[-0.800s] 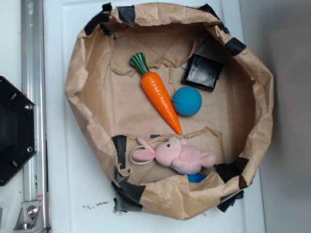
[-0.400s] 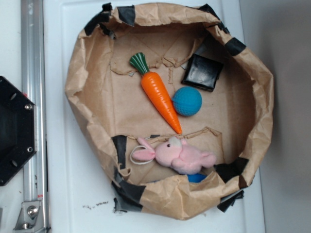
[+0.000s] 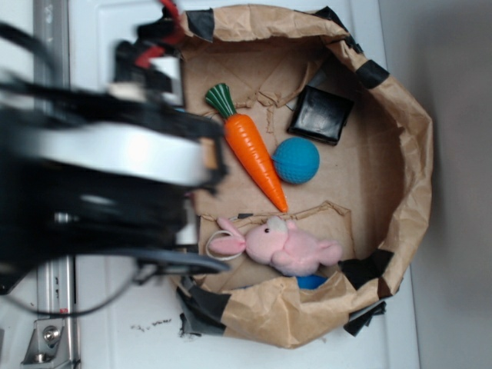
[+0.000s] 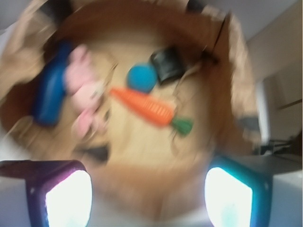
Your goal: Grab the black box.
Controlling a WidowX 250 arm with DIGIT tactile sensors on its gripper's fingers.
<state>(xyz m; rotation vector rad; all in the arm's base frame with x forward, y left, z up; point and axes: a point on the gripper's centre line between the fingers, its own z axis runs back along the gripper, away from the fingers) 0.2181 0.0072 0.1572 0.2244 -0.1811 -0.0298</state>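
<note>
One box (image 3: 320,114), one ball (image 3: 296,160), one carrot (image 3: 250,151) and one pink rabbit (image 3: 281,244) are counted inside the paper nest (image 3: 400,169). No writing can be read. The blurred arm (image 3: 100,181) is seen well apart from the box, across the carrot. The gripper is open. The box touches the ball in the wrist view.

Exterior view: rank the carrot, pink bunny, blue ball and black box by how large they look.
1. Pink bunny and carrot: too alike in extent to separate.
2. Black box.
3. Blue ball, only slightly smaller than the box.
</note>
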